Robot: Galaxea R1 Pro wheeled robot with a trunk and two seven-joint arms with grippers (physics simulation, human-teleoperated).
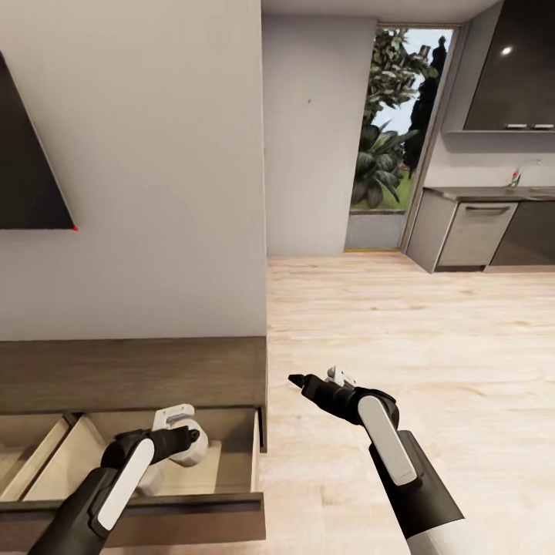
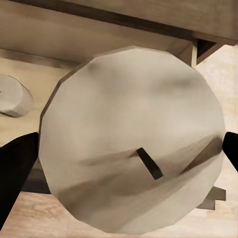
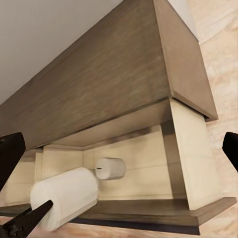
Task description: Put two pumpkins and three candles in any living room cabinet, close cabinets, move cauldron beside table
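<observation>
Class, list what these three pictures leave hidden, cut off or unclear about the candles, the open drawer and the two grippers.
- Held candle: in the left wrist view its sides and the drawer floor beneath are hidden by its own top face.
- Second candle: cut off by the edge in the left wrist view.
- Open drawer: its left part is cut off by the head view's edge.
- Right gripper: finger gap too small to judge in the head view.
- Left gripper: fingertips hidden by the candle.

One candle (image 3: 110,168) lies in the cabinet (image 1: 131,374) drawer (right compartment).
</observation>
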